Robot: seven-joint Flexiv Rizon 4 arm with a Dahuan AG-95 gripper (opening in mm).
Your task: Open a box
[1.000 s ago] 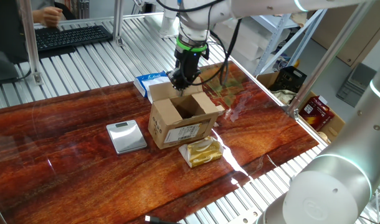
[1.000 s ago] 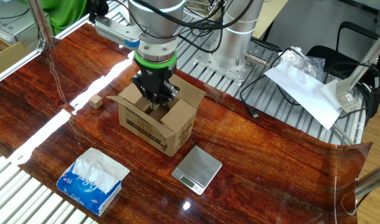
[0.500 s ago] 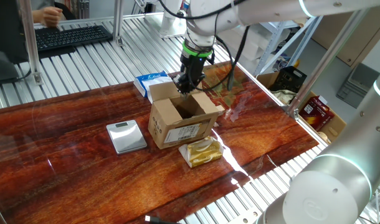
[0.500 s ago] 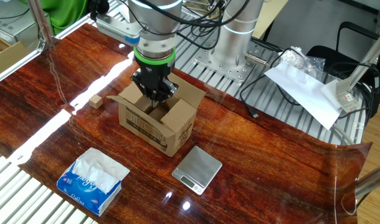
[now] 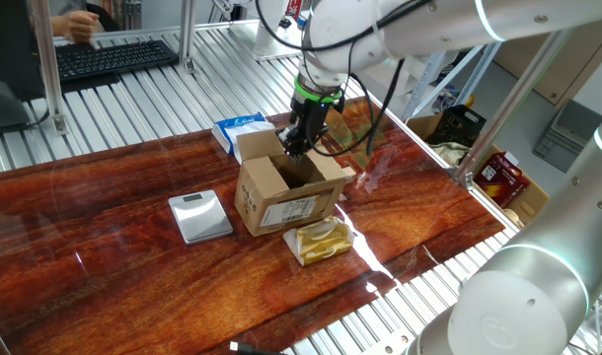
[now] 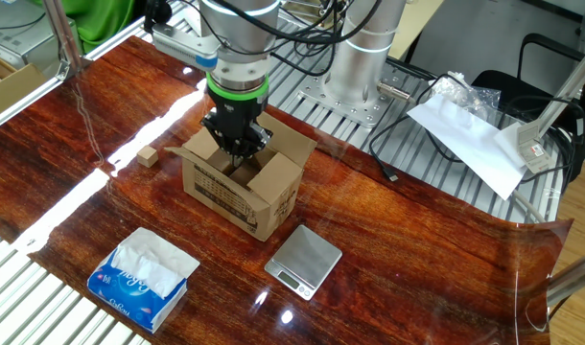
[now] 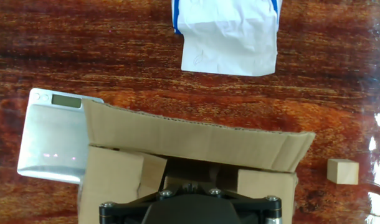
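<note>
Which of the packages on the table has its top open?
The brown cardboard box under the gripper; its flaps stand open, and the tissue pack is open too.

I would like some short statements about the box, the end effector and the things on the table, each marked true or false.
1. The top flaps of the box are folded outward. True.
2. The end effector is at the open top of the box. True.
3. The small scale lies inside the box. False: it lies on the table beside the box.
4. The tissue pack leans against the box. False: it lies apart from it, near the table edge.
5. A small wooden block lies on the table beside the box. True.
</note>
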